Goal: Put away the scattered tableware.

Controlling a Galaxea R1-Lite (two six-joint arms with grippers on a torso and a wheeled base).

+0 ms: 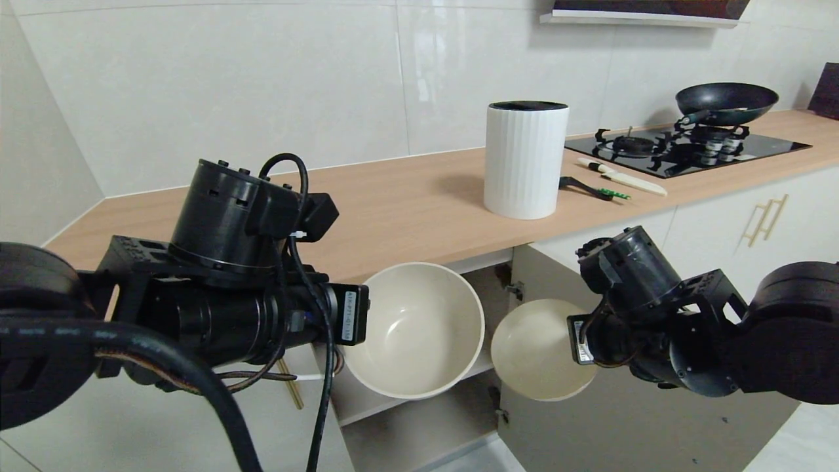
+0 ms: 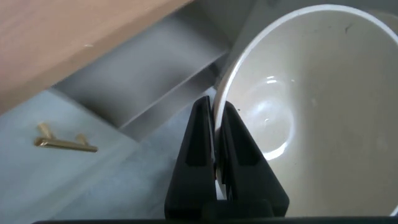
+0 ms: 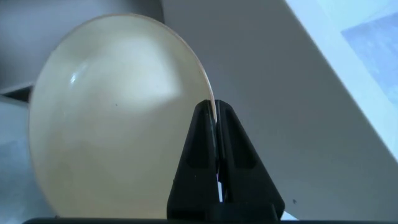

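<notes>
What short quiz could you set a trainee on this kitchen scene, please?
1. True or false: the left gripper is shut on the rim of the deep bowl.
2. What is the right gripper holding in front of the open cabinet? A) a shallow dish B) a mug C) a fork
3. Fill in: the white canister stands on the wooden ____.

Key: 1 true; 2 A; 3 countertop.
</notes>
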